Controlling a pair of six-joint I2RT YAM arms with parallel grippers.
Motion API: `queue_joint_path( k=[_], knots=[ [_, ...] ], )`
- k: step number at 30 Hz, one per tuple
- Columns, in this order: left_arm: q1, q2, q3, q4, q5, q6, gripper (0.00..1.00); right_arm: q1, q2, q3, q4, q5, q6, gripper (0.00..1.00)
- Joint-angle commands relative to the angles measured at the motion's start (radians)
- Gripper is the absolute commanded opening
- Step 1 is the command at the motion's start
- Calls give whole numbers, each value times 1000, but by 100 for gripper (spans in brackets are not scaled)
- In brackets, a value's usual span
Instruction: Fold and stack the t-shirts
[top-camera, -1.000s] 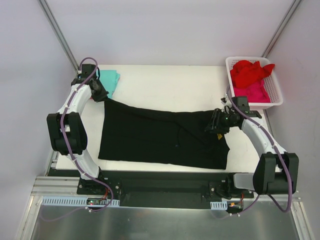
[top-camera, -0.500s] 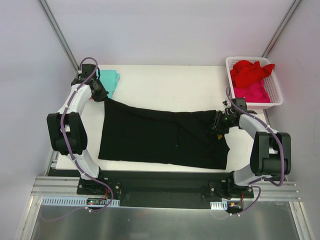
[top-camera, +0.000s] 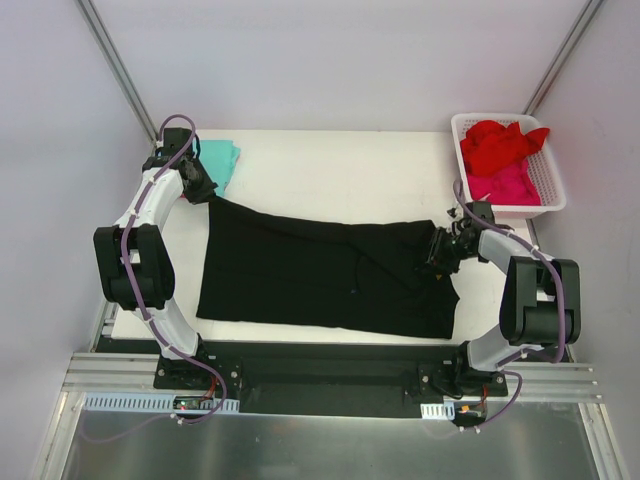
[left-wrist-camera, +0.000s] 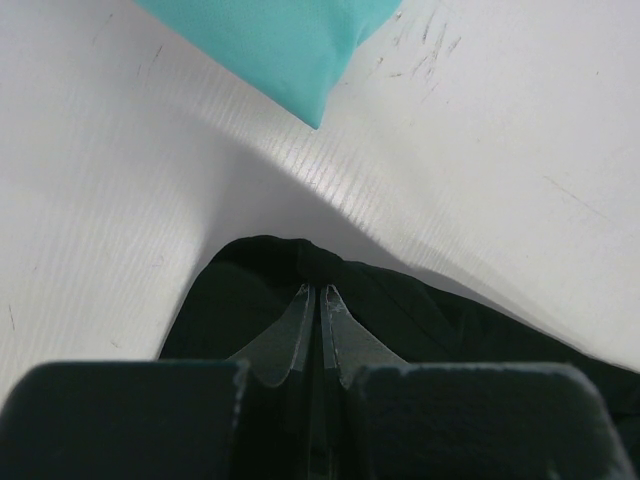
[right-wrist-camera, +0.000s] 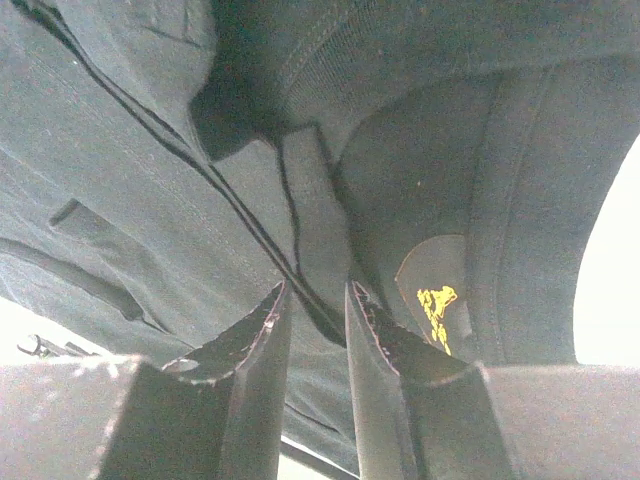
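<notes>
A large black t-shirt (top-camera: 320, 275) lies spread across the table, rumpled at its right end. My left gripper (top-camera: 203, 190) is shut on its far left corner; in the left wrist view the fingertips (left-wrist-camera: 320, 292) pinch black cloth (left-wrist-camera: 250, 290). My right gripper (top-camera: 437, 252) is down on the shirt's right end. In the right wrist view its jaws (right-wrist-camera: 315, 290) stand narrow, still open around a raised fold of the black cloth (right-wrist-camera: 150, 150). A small yellow label (right-wrist-camera: 435, 305) shows beside them. A folded teal t-shirt (top-camera: 218, 160) (left-wrist-camera: 290, 40) lies at the far left corner.
A white slotted basket (top-camera: 553, 190) at the far right holds a red t-shirt (top-camera: 500, 145) and a pink one (top-camera: 510, 185). The white table (top-camera: 330, 160) shows bare behind the black shirt. Grey walls close in on both sides.
My right arm has drawn in and lowered onto the shirt's right end, and its jaws have narrowed around the fold. The left arm has held still.
</notes>
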Motion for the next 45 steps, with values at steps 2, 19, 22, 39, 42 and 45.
queue_joint_path(
  k=[2, 19, 22, 39, 42, 45],
  knots=[
    [-5, -19, 30, -6, 5, 7, 0, 17, -21, -22, -3, -22, 1, 31],
    [-4, -19, 27, -6, 18, 4, 0, 57, -64, -50, -30, -28, 9, 29],
    [-5, -19, 24, -6, 18, 3, 0, 72, -61, -50, -36, -28, 15, 29],
    [-5, -29, 24, -6, 19, 4, 0, 104, -40, -82, -26, -28, 6, 1],
    [-4, -31, 26, -6, 16, 7, 0, 106, -33, -62, -36, -30, 3, 1],
    [-4, -29, 27, -6, 12, 12, 0, 107, -46, -25, -75, -11, -3, 1]
  ],
)
